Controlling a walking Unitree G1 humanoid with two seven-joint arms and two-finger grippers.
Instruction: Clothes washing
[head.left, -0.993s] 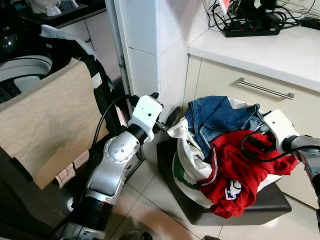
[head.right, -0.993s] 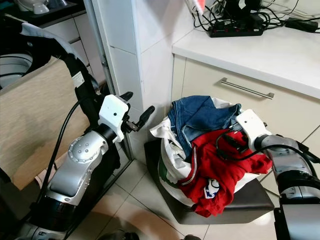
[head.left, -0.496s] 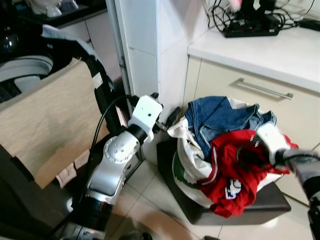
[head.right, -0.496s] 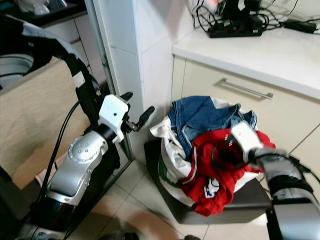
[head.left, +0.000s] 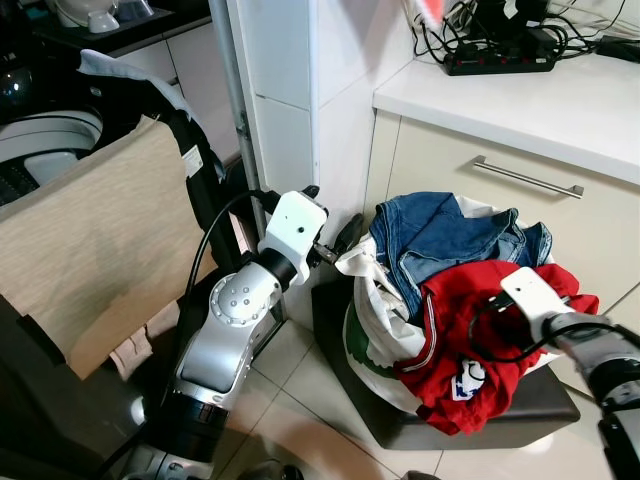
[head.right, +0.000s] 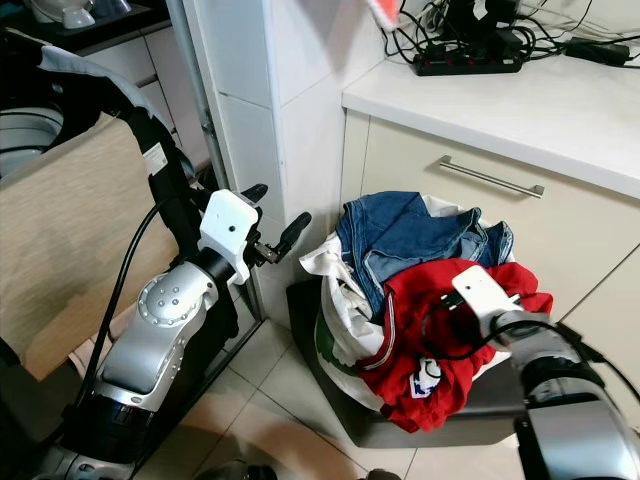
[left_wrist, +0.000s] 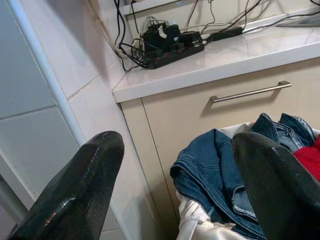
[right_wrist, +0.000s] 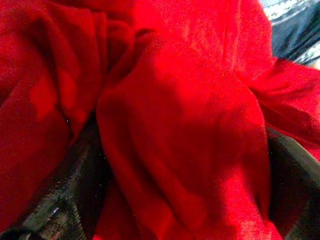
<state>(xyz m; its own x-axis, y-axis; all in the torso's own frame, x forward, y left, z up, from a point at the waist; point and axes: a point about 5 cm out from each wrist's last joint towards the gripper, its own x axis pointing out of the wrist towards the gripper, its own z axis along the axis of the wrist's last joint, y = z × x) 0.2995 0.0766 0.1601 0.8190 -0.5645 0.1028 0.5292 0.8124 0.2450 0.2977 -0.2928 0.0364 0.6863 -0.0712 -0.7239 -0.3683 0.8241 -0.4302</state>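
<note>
A white laundry bag (head.left: 372, 335) stands on a low dark stool (head.left: 520, 415), heaped with blue jeans (head.left: 440, 232) and a red garment (head.left: 462, 335). My right gripper (right_wrist: 185, 165) is pushed into the red garment. Its white wrist housing (head.left: 527, 290) lies on top of the cloth. In the right wrist view its fingers (right_wrist: 82, 170) stand open, one on each side of a thick red fold. My left gripper (head.left: 332, 208) hovers open beside the bag's left rim, by the tiled corner, holding nothing. Its fingers (left_wrist: 95, 170) frame the jeans in the left wrist view.
A top-loading washing machine (head.left: 45, 135) is at the far left, with a beige cloth (head.left: 90, 240) draped over its front. A tiled pillar (head.left: 290, 90) stands behind my left arm. The cabinet with a drawer handle (head.left: 528, 177) and a counter with a power strip (head.left: 500, 60) back the bag.
My right gripper has slid from the bag's right rim down and inward, burying its fingers in the red garment. The left arm has stayed still.
</note>
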